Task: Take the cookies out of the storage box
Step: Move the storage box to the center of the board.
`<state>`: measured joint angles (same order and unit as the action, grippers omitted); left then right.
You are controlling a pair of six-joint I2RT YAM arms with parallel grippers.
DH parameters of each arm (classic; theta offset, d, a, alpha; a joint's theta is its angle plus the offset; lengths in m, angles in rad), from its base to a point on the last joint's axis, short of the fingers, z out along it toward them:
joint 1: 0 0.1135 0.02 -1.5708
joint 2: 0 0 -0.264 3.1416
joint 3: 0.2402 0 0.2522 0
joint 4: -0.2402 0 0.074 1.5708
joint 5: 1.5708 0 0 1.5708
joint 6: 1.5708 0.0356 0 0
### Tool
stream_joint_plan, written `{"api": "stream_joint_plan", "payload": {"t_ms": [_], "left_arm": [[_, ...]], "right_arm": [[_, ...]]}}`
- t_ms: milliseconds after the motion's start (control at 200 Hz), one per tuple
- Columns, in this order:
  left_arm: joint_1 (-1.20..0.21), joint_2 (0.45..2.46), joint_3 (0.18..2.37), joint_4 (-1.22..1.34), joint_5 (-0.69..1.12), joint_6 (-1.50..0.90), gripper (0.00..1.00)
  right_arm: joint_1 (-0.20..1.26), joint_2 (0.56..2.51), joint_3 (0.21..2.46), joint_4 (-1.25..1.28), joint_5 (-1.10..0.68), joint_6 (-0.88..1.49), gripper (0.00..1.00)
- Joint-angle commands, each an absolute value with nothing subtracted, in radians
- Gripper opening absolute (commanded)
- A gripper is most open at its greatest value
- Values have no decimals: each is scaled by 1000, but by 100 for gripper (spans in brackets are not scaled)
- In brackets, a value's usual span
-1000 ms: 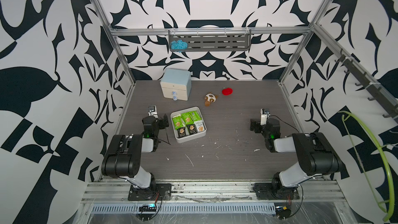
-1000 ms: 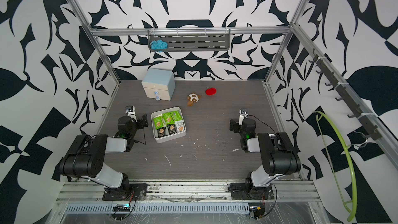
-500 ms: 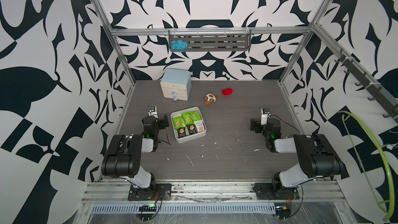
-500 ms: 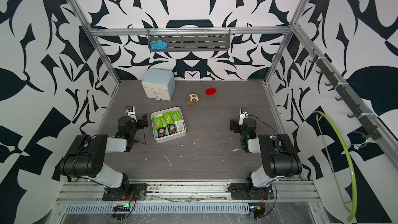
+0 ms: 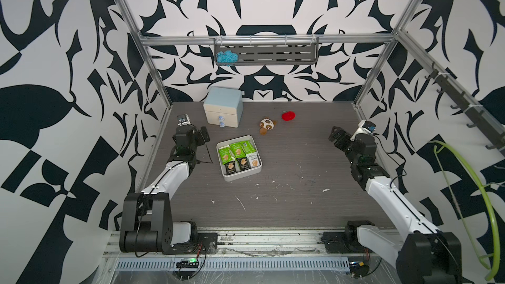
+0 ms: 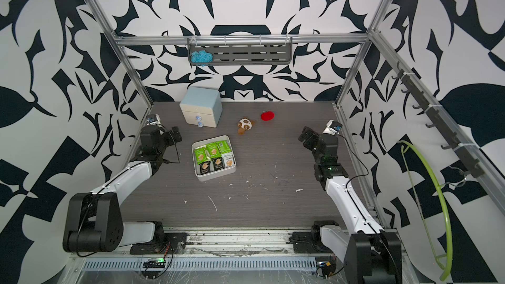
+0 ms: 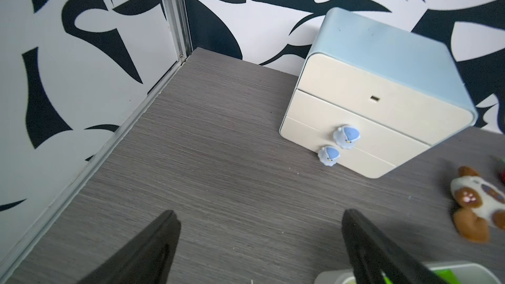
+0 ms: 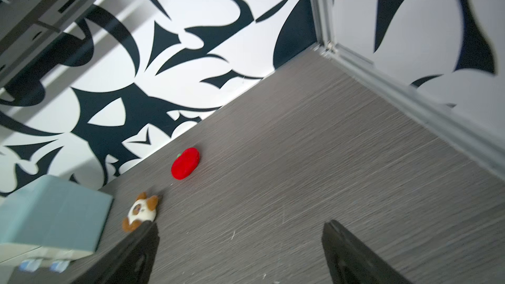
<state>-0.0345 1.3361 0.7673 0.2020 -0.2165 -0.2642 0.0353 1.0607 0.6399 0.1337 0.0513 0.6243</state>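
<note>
Grey wood-grain worktop (image 5: 300, 200), black-and-white patterned walls (image 5: 273, 1) all round. Storage box (image 5: 240, 177) sits left of centre, turned slightly off square. The cookies (image 5: 237, 155) lie flat inside, long axes roughly front to back. I see both arms stretched forward along the side walls, with left hand (image 7: 259, 214) and right hand (image 8: 242, 225) spread apart, empty.

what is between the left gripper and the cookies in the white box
Nothing visible. Only bare table lies between the open left gripper and the storage box, and the cookies lie uncovered inside. Just the box's low near wall has to be cleared.
</note>
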Motion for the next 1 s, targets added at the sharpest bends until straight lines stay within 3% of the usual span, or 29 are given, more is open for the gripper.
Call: {"api": "stream_joint_plan", "payload": {"t_ms": [0, 295, 465, 710, 995], "left_arm": [[-49, 1337, 850, -128, -151, -409, 99], [-130, 1282, 782, -235, 5, -684, 99], [-147, 1162, 643, -223, 87, -872, 99], [-149, 948, 521, -276, 66, -916, 99], [-149, 864, 476, -350, 51, -910, 99]], "right_arm": [[82, 1117, 746, -31, -67, 760, 89], [431, 1381, 962, -237, 0, 795, 67], [592, 1623, 1244, -366, 14, 721, 57], [670, 1933, 1610, -546, 12, 636, 51], [734, 2167, 1906, -725, 70, 566, 46]]}}
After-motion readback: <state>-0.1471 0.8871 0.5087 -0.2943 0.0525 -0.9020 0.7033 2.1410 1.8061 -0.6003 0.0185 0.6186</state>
